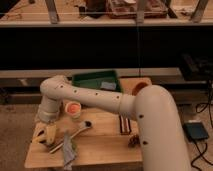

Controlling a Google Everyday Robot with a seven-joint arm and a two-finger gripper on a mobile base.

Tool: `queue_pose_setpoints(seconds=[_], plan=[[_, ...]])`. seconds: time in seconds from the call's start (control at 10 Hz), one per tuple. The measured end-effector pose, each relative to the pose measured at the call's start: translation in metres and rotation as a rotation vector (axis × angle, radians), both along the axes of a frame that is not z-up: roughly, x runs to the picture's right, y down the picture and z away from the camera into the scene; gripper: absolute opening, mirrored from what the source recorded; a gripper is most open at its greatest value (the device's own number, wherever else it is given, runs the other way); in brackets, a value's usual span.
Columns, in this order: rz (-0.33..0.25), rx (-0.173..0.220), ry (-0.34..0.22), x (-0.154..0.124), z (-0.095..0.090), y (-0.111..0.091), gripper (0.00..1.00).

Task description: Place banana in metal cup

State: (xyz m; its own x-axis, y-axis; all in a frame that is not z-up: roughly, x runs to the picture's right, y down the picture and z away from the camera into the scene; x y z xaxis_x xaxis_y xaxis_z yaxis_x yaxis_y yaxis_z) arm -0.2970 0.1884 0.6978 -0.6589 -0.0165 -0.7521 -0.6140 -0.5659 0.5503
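My gripper (48, 136) hangs low over the left end of the wooden table (100, 150), pointing down from the white forearm. A pale yellow banana (51, 132) shows at its tip, and the gripper looks shut on it. The metal cup is hidden; the wrist and gripper cover the table's left end.
A white cup with an orange inside (73, 108) stands just right of the wrist. A light-handled spoon (76, 133) and a grey wrapper (67, 152) lie in front. A green tray (97, 80) and a brown bowl (140, 88) sit at the back, and a dark bar (125, 124) on the right.
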Motion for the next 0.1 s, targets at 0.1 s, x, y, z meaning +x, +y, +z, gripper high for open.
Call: queue_pose_setpoints(seconds=[0.1], plan=[[0.025,-0.022,-0.017,0.0074,0.0029,-0.0052,0.8]])
